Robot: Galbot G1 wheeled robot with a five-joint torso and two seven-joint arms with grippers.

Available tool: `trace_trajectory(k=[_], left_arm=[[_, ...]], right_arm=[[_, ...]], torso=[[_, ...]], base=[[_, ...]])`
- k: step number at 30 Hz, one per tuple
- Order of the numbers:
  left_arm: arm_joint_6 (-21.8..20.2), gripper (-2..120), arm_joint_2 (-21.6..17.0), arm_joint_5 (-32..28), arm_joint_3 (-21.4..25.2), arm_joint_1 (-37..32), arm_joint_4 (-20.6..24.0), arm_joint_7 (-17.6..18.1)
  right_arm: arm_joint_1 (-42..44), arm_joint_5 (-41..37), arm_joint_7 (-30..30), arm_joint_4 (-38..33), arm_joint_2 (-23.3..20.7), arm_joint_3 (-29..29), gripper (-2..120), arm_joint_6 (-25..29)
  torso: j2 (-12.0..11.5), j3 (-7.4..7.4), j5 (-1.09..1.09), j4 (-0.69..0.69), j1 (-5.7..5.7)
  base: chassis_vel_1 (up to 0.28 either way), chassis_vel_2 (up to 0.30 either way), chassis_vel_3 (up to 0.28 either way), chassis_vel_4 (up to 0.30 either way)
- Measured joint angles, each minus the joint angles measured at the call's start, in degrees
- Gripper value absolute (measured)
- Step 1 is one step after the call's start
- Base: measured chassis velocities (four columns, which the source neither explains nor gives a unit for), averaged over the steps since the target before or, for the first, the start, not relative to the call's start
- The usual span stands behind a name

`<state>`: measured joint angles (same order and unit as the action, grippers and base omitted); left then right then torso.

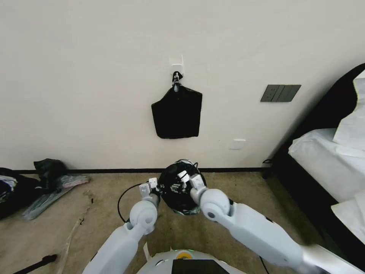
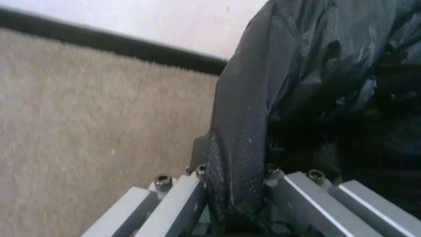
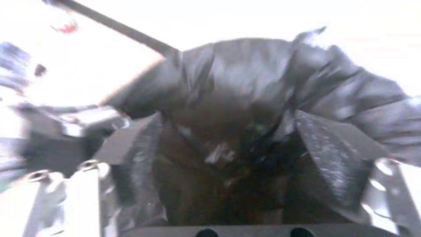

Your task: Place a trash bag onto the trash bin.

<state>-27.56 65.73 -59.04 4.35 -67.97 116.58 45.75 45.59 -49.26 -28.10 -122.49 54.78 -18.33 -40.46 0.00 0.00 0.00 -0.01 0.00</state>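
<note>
The glossy black trash bag (image 1: 178,198) stands in a rounded shape on the carpet just before the wall, and it hides the trash bin. My left gripper (image 1: 149,187) is at the bag's left edge. In the left wrist view its fingers (image 2: 236,177) are drawn close together with the bag's film (image 2: 307,65) pinched between them. My right gripper (image 1: 189,179) is at the bag's top right. In the right wrist view its pads (image 3: 337,158) stand wide apart, with the wrinkled film (image 3: 245,85) bulging between and beyond them.
A flat black pack (image 1: 177,112) hangs from a wall hook above the bag. A dark heap of cloth (image 1: 45,179) lies at the left by the skirting. A bed (image 1: 327,163) stands at the right. A black cable (image 1: 121,201) loops through the air from my left arm to its gripper.
</note>
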Motion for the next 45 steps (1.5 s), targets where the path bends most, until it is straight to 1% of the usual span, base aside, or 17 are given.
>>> trace_trajectory(k=[2, 3, 5, 12, 21, 22, 23, 32, 34, 35, 37, 38, 40, 41, 43, 44, 45], left_arm=[[-0.18, 3, 0.15, -1.41, 0.7, 0.13, -1.08, -0.34], [-0.18, 3, 0.15, -1.41, 0.7, 0.13, -1.08, -0.34], [-0.18, 3, 0.26, -1.99, 1.34, 0.15, -2.26, -0.8], [-0.18, 3, 0.08, -2.5, 2.81, -0.79, -3.4, -1.38], [-0.18, 9, -0.5, -3.72, 3.68, -1.74, -4.27, -3.33], [-0.14, 21, -0.44, -3.37, 3.73, -2.03, -4.01, -3.93], [-0.09, 25, -0.51, -3.11, 3.81, -2.17, -3.72, -4.17], [-0.32, 54, -2.53, -0.87, 6.02, -4.45, -0.32, -6.79], [-0.38, 66, -3.37, 1.87, 7.59, -6.35, 1.76, -9.12], [-0.38, 66, -3.37, 1.87, 7.59, -6.35, 1.76, -9.12], [0.42, 78, -3.76, 10.05, 9.48, -9.22, 4.14, -11.77], [0.42, 78, -3.76, 10.05, 9.48, -9.22, 4.14, -11.77], [5.29, 88, -3.37, 20.02, 11.5, -13.31, 5.49, -15.16], [5.29, 88, -3.37, 20.02, 11.5, -13.31, 5.49, -15.16], [14.24, 97, -2.45, 28.54, 14.02, -17.99, 5.82, -20.33], [14.24, 97, -2.45, 28.54, 14.02, -17.99, 5.82, -20.33], [18.95, 99, -2.05, 32.35, 15.43, -20.35, 5.86, -23.21]], right_arm=[[3.86, 0.42, 1.45, -3.02, -0.89, 4.54, 91, 0.21], [3.86, 0.42, 1.45, -3.02, -0.89, 4.54, 91, 0.21], [8.22, 0.78, 2.6, -5.71, -1.73, 9.71, 98, 1.39], [17.83, 2.66, 4.24, -9.24, -1.8, 21.03, 100, 6.09], [20.9, 3.57, 5.26, -10.61, -1.14, 23.77, 100, 6.14], [21.2, 3.9, 5.3, -10.66, -0.91, 23.83, 100, 6.03], [21.34, 4.0, 5.31, -10.66, -0.82, 23.88, 100, 5.98], [23.37, 4.41, 5.87, -11.03, -0.02, 25.85, 100, 6.18], [25.05, 5.35, 6.67, -11.24, 0.47, 27.24, 100, 7.82], [25.05, 5.35, 6.67, -11.24, 0.47, 27.24, 100, 7.82], [27.91, 8.33, 8.05, -11.03, 1.65, 29.09, 100, 10.82], [27.91, 8.33, 8.05, -11.03, 1.65, 29.09, 100, 10.82], [32.12, 15.31, 11.0, -9.06, 3.5, 31.67, 100, 16.98], [32.12, 15.31, 11.0, -9.06, 3.5, 31.67, 100, 16.98], [37.0, 24.79, 14.67, -6.08, 6.04, 34.93, 100, 26.26], [37.0, 24.79, 14.67, -6.08, 6.04, 34.93, 100, 26.26], [38.81, 27.67, 15.83, -5.02, 7.43, 36.53, 100, 29.53]], torso=[[0.0, 0.0, 0.01, 0.0, 0.0], [0.0, 0.0, 0.01, 0.0, 0.0], [0.0, 0.0, 0.01, 0.0, 0.0], [0.0, 0.0, 0.0, 0.0, 0.0], [0.0, 0.0, -0.01, 0.01, 0.0], [0.0, 0.0, 0.0, 0.01, 0.0], [0.0, 0.0, 0.0, 0.01, 0.0], [0.0, 0.0, 0.0, 0.01, 0.0], [0.0, 0.0, -0.01, 0.01, 0.0], [0.0, 0.0, -0.01, 0.01, 0.0], [0.0, 0.0, 0.0, 0.01, 0.0], [0.0, 0.0, 0.0, 0.01, 0.0], [0.0, 0.0, -0.01, 0.02, 0.0], [0.0, 0.0, -0.01, 0.02, 0.0], [0.0, 0.0, 0.0, 0.01, 0.0], [0.0, 0.0, 0.0, 0.01, 0.0], [0.0, 0.0, -0.02, 0.01, 0.0]], base=[[0.0, 0.0, 0.0, 0.0], [0.0, 0.0, 0.0, 0.0], [0.0, 0.0, 0.0, 0.0], [0.0, 0.0, 0.0, 0.0], [0.0, 0.0, 0.0, 0.0], [0.0, 0.0, 0.0, 0.0], [0.0, 0.0, 0.0, 0.0], [0.0, 0.0, 0.0, 0.0], [0.0, 0.0, 0.0, 0.0], [0.0, 0.0, 0.0, 0.0], [0.0, 0.0, 0.0, 0.0], [0.0, 0.0, 0.0, 0.0], [0.0, 0.0, 0.0, 0.0], [0.0, 0.0, 0.0, 0.0], [0.0, 0.0, 0.0, 0.0], [0.0, 0.0, 0.0, 0.0], [0.0, 0.0, 0.0, 0.0]])
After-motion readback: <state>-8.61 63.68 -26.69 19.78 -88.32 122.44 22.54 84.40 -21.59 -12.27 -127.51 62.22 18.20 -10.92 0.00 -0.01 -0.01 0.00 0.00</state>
